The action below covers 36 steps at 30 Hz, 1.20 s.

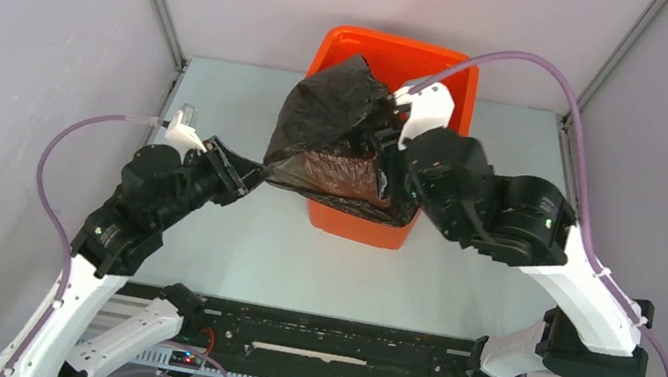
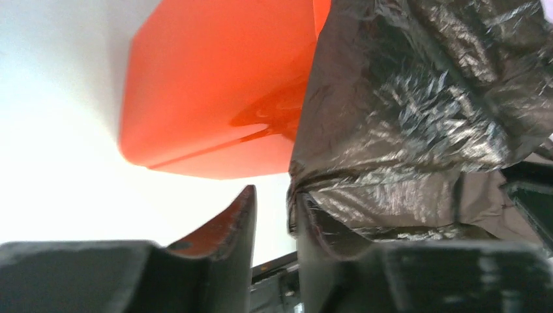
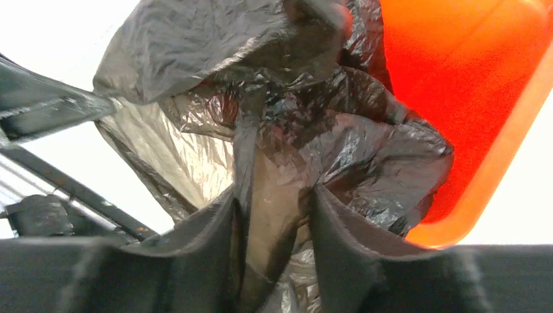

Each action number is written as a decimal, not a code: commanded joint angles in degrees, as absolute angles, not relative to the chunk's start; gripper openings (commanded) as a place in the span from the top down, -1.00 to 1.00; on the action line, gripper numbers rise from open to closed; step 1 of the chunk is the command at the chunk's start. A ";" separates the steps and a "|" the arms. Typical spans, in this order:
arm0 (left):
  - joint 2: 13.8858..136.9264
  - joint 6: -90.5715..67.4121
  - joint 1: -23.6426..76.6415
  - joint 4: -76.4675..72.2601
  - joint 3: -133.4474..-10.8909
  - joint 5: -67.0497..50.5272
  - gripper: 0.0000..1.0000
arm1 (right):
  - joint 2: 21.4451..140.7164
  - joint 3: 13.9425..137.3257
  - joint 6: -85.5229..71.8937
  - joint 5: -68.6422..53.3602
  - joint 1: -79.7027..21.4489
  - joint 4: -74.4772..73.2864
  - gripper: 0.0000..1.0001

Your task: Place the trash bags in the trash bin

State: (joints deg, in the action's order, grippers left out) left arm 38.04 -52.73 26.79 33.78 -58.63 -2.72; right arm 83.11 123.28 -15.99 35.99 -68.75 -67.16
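Tabletop [image 1: 232, 233] pale, glossy, trash bin [image 1: 345, 223] at rear, grey walls [image 1: 23, 18]

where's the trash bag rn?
Top view: trash bag is draped over the near-left rim of the orange bin, table's far centre, between left fingers and right fingers.

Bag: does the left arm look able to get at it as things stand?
Probably yes. The left tool sits right beside the bag, jaws slightly apart, and the film hangs down to its tip. Nothing lies between them.
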 commanded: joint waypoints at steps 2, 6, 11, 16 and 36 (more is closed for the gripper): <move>37.37 -42.51 26.28 45.93 -71.16 -0.32 0.04 | 81.48 119.75 -8.97 50.84 -74.40 -64.24 0.67; 38.96 -37.80 26.36 48.08 -81.63 -4.02 -0.32 | 76.82 114.01 -8.74 45.60 -74.68 -56.99 1.00; 48.49 -34.24 29.35 48.89 -97.32 -6.34 -0.31 | 69.45 104.73 -11.41 35.90 -71.01 -48.37 1.00; 62.72 -23.62 47.94 52.61 -112.11 14.34 -0.45 | 65.85 100.81 -16.69 27.55 -65.08 -47.19 1.00; 93.83 -3.42 61.61 51.46 -135.66 40.58 -0.15 | 57.26 93.34 -17.05 14.07 -56.39 -44.93 1.00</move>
